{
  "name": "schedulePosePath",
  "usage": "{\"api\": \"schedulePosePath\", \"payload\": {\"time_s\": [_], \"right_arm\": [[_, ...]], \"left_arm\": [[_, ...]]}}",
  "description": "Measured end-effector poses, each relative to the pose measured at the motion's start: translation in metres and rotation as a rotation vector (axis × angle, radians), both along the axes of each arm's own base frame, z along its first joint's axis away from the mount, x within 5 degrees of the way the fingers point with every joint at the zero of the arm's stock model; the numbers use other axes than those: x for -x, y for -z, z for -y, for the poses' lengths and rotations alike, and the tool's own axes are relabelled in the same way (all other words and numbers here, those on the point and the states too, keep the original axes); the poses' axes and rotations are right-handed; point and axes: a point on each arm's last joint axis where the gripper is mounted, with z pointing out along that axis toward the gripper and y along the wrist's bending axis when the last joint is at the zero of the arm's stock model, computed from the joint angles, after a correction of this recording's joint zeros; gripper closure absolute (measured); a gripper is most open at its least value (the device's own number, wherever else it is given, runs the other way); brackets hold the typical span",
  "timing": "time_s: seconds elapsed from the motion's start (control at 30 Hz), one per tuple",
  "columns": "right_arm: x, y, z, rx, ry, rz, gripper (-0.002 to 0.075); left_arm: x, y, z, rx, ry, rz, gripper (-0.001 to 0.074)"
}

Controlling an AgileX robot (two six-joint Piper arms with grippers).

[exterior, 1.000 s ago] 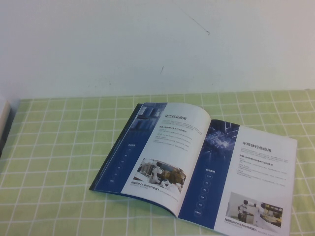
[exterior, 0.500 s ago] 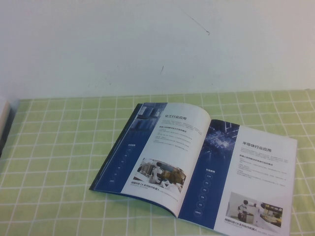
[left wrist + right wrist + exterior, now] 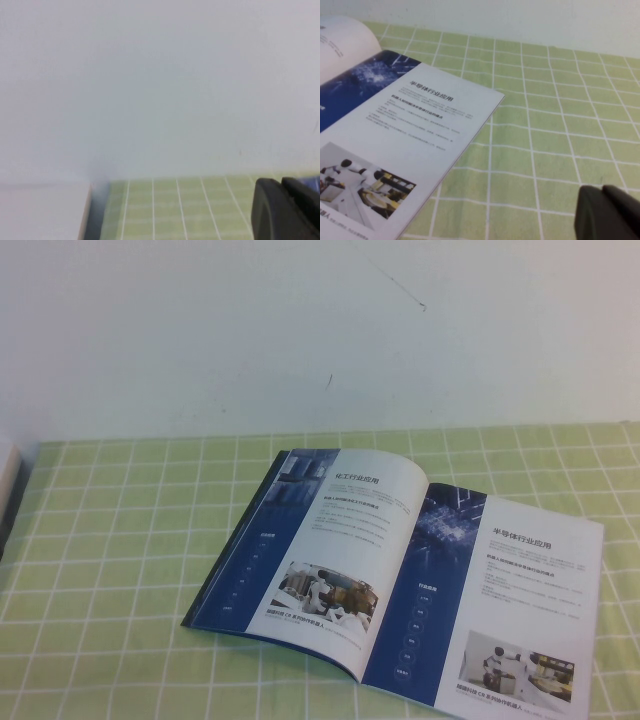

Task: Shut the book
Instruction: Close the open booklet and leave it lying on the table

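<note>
Nothing is moving since 1 second ago: the book (image 3: 400,580) is lying open on the counter (image 3: 110,540), lower right of the high view. My left end effector (image 3: 287,207) and right end effector (image 3: 610,212) are peeking in at the lower right of their wrist views; I cannot tell their width. I am judging the approach is pending, then lifting 1 page edge over.

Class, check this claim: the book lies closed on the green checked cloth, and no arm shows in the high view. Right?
No: the high view shows the book open, not closed. It does lie on the green checked cloth with no arm there; the left gripper and right gripper show only as dark tips in their own wrist views.
</note>
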Motion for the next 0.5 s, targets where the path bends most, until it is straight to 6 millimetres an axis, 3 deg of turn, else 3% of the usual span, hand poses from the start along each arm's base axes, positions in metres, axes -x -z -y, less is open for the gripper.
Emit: {"api": "schedulePosePath", "payload": {"time_s": [0.3, 0.5], "right_arm": [[0.000, 0.000, 0.000, 0.002, 0.001, 0.011, 0.0729], [-0.005, -0.018, 0.001, -0.004, 0.016, 0.229, 0.0729]], "left_arm": [[0.003, -0.015, -0.002, 0.017, -0.018, 0.173, 0.0738], [0.003, -0.016, -0.002, 0.017, -0.018, 0.176, 0.0738]]}}
